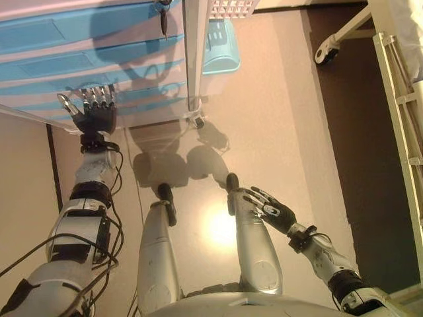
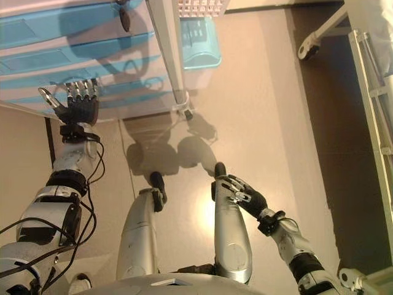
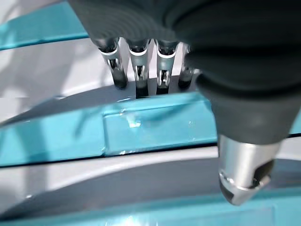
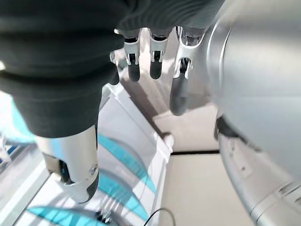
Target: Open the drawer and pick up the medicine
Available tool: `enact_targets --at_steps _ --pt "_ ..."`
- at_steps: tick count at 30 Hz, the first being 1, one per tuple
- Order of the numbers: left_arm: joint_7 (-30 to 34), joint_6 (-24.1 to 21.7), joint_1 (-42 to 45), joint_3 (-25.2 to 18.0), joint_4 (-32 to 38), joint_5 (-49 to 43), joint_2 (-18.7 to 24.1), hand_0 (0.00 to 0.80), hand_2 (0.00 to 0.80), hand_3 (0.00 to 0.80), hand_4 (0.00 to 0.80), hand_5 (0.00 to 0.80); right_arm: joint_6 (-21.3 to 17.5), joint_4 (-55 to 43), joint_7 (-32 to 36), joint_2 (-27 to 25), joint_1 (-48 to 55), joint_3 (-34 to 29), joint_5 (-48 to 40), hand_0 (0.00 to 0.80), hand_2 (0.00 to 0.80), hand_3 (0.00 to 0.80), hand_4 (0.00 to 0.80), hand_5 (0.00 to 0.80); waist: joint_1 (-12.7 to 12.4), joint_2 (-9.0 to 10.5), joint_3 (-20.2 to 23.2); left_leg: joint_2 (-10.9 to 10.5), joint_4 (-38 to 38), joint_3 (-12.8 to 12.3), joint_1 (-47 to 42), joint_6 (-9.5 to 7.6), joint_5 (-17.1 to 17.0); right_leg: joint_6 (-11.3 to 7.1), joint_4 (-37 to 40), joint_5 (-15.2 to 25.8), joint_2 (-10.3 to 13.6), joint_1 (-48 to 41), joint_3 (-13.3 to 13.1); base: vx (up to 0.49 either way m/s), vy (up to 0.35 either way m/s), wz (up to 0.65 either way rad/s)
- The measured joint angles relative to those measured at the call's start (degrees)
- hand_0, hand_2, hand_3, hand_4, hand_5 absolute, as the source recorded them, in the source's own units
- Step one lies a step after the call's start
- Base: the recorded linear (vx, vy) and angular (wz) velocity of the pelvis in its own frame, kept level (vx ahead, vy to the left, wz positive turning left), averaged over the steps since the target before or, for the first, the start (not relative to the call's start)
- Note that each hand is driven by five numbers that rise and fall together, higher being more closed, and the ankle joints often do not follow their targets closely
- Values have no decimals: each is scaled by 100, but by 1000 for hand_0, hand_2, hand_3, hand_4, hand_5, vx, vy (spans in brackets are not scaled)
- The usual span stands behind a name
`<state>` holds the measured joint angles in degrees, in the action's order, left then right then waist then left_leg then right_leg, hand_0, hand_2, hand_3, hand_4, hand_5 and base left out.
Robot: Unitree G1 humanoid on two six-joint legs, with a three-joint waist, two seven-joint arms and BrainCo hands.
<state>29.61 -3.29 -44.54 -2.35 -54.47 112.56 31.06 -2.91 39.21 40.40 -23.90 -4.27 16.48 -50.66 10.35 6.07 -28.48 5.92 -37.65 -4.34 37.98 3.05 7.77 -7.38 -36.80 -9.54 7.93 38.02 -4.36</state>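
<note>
A: While the left hand (image 1: 98, 113) sits at the drawer unit (image 1: 79, 53), fingers straight and splayed against a blue drawer front (image 3: 141, 129), nothing is hooked yet. All drawers look shut.

B: Then curl fingertips under the front's lip and pull straight out. Medicine?

A: Not visible, presumably inside. Right hand (image 1: 271, 206) hangs relaxed and empty, beside the right leg.

B: Labels?

A: None readable.

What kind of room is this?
Probably a care or hospital-style room. A white drawer unit with blue drawer fronts stands on small castors, a pale bed frame with a castor wheel sits to the right, and a light blue bin stands beside the unit.
</note>
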Motion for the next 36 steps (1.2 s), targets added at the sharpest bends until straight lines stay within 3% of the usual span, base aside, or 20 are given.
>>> enact_targets --at_steps 5,6,7,13,18,25,31,36 --pt "-169 -230 -270 24 -16 0 171 0 0 0 0 0 -118 327 26 -23 6 13 0 0 0 0 0 0 35 17 -35 18 72 12 9 9 -22 6 106 37 -19 -23 19 3 -18 1" --pt "-146 -232 -299 29 -15 0 172 264 264 264 264 264 -147 330 26 -20 6 24 0 0 0 0 0 0 24 34 -53 15 98 16 5 11 -40 1 128 49 -19 -31 25 -1 -69 4" --pt "-95 -238 -317 36 -1 0 172 800 800 800 800 800 -180 338 26 -20 6 35 1 0 0 0 0 0 11 48 -71 17 121 27 2 13 -55 9 163 65 -22 -45 38 -8 -81 4" --pt "9 -420 -308 200 286 1 164 800 800 800 800 800 -223 349 -2 9 13 88 2 0 0 0 0 0 -39 147 -177 31 341 110 -95 18 -231 27 414 190 -38 -267 193 -64 -100 10" --pt "29 -274 -253 149 322 84 60 800 800 800 800 800 -211 356 -157 62 14 174 -1 0 0 0 0 0 -97 252 -224 10 724 158 -380 58 -409 69 672 255 -66 -556 236 -26 -112 10" --pt "185 19 4 134 154 79 -188 800 800 800 800 800 -161 315 -304 63 33 279 2 0 0 0 0 0 -201 250 -227 19 1130 282 -875 141 -491 113 1028 245 -70 -1122 493 -6 -128 10" --pt "1214 398 899 149 218 -30 -685 800 800 800 800 800 50 -156 -394 211 38 701 4 0 0 0 0 0 -475 231 -224 48 1457 487 -1279 262 -573 254 1175 122 -89 -1568 842 -2 -117 16" --pt "1709 610 1532 192 442 -71 -1038 800 800 800 800 800 225 -234 -461 315 68 733 7 0 0 0 0 0 -735 232 -224 119 1694 566 -1348 341 -752 373 1054 29 -137 -1561 1019 -2 -77 18"
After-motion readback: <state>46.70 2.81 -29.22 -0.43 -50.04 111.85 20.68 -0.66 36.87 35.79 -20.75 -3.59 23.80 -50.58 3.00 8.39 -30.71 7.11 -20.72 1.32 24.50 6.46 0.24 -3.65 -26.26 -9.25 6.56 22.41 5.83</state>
